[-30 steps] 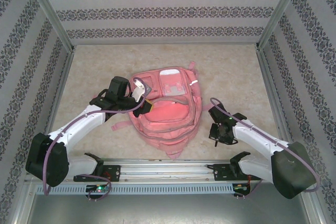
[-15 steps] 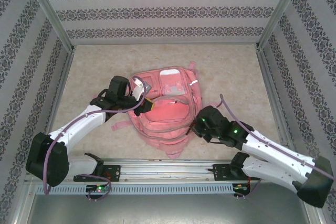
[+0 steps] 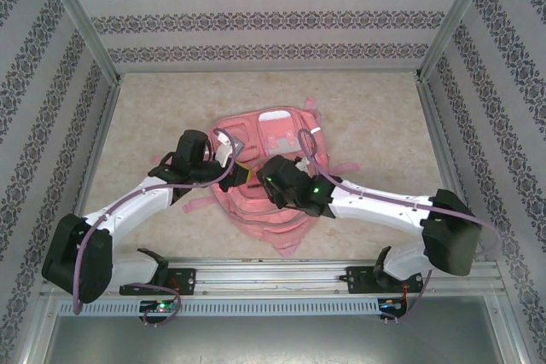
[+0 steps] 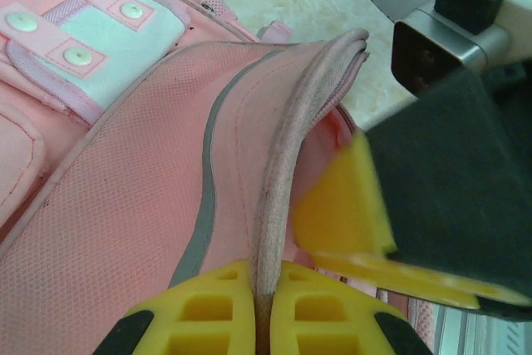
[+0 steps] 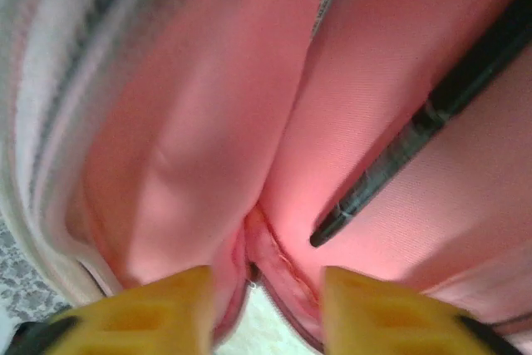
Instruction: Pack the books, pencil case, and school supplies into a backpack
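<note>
— At the bottom of the right wrist view, the right gripper (image 5: 266, 293) is seen with its jaws apart and nothing between them.

— Just beyond it, a pen (image 5: 416, 130) is found inside the backpack (image 5: 183, 122), slanted toward the upper right. The opening's edge is clamped by the left gripper (image 4: 262, 309).

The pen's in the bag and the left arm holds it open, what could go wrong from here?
The left gripper pinches only the thin rim of the backpack; a slip could drop that rim onto the right gripper. A lining fold sits beyond the right gripper's open jaws; pulling out might snag it and drag the pen along.
</note>
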Robot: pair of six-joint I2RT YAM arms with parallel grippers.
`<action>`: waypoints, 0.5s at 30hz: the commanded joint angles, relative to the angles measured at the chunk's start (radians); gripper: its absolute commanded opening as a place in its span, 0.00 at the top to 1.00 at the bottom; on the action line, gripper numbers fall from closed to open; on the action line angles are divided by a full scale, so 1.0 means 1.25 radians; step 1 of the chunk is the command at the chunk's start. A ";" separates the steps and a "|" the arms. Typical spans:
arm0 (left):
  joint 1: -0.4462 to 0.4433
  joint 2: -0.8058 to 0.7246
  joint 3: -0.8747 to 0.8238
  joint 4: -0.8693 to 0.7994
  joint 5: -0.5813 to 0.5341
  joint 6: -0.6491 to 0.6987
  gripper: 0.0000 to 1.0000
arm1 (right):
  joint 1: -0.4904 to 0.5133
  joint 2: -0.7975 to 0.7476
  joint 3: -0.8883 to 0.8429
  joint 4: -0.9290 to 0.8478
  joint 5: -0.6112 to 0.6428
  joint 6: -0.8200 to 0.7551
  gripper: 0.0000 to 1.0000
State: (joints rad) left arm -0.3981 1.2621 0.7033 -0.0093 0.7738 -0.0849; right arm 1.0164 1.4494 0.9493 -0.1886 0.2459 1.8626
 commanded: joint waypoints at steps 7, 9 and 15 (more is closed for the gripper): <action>-0.004 -0.017 0.013 0.031 0.016 0.006 1.00 | 0.010 -0.100 -0.007 -0.109 0.097 -0.157 0.47; -0.003 -0.016 0.025 0.006 0.001 0.015 0.97 | 0.010 -0.155 -0.054 -0.108 0.057 -0.299 0.46; 0.000 -0.016 0.116 -0.198 -0.088 0.106 0.44 | 0.006 -0.291 -0.153 -0.259 -0.027 -0.538 0.45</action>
State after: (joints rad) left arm -0.3988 1.2613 0.7647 -0.1173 0.7414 -0.0277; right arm 1.0191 1.1290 0.8085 -0.3531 0.2546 1.3842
